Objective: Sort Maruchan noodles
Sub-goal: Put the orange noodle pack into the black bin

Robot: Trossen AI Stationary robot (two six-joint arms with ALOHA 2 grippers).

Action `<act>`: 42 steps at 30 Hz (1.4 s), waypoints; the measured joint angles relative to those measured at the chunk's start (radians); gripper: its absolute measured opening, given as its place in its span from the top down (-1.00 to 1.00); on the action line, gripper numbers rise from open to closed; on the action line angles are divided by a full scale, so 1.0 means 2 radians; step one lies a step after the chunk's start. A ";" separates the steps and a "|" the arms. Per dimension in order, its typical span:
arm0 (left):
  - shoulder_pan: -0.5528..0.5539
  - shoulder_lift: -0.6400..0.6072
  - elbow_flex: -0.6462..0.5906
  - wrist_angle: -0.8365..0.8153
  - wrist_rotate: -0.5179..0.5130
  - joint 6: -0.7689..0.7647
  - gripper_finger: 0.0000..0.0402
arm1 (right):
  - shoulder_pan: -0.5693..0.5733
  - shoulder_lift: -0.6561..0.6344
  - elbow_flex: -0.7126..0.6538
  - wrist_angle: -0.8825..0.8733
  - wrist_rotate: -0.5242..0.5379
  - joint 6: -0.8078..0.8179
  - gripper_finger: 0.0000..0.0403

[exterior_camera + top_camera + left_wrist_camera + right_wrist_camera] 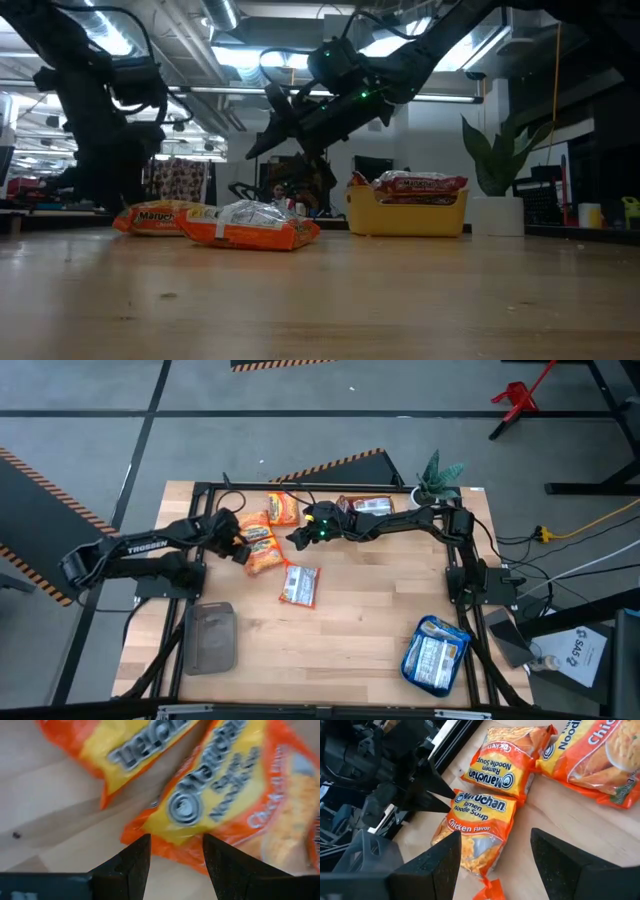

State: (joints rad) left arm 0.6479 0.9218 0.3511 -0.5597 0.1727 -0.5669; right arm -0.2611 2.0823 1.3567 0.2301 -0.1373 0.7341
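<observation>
Several orange Maruchan packets [262, 545] lie flat on the table's far-left part, and another lies apart [300, 585]. My left gripper [238, 540] is low and open. In the left wrist view [174, 852] its fingers stand on either side of one orange packet's short end [175, 837]. My right gripper [297, 538] is open and raised above the same group [280, 120]. In the right wrist view [495, 857] it looks down on a chicken-flavour packet [477, 827]. Red-and-white packets sit in the yellow bowl [365, 506]. Blue-and-white packets lie in a tray [435, 655]. My left gripper has its open fingers [137, 857] on either side of the orange packet's short end [175, 837], coming down from above. I cannot tell whether they touch it. The packet lies flat on the table.
A grey tray [210, 638] sits near the table's near-left corner. A potted plant [438, 478] stands at the far-right corner beside the yellow bowl. Bare wood lies in the middle and near parts of the table [350, 630]. The two grippers are close together over the packets.
</observation>
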 joint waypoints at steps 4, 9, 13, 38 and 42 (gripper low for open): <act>0.006 0.000 -0.013 -0.003 -0.012 -0.009 0.13 | 0.000 0.000 0.000 -0.002 0.007 0.000 -0.10; 0.013 -0.002 -0.014 0.039 -0.009 -0.063 0.13 | 0.000 0.000 0.000 -0.004 0.007 0.001 -0.10; 0.024 0.002 -0.025 0.078 0.037 -0.080 0.13 | 0.000 0.013 0.000 -0.002 -0.012 0.027 -0.10; 0.033 0.001 -0.128 0.221 0.084 -0.199 0.15 | 0.010 0.058 0.000 0.045 -0.064 0.118 -0.10; 0.033 0.001 -0.128 0.221 0.090 -0.213 0.15 | 0.017 0.058 0.000 0.046 -0.059 0.119 -0.10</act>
State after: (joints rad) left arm 0.7138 0.9239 0.0944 -0.1181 0.3523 -0.9924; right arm -0.2278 2.1990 1.3571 0.3217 -0.2554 0.9730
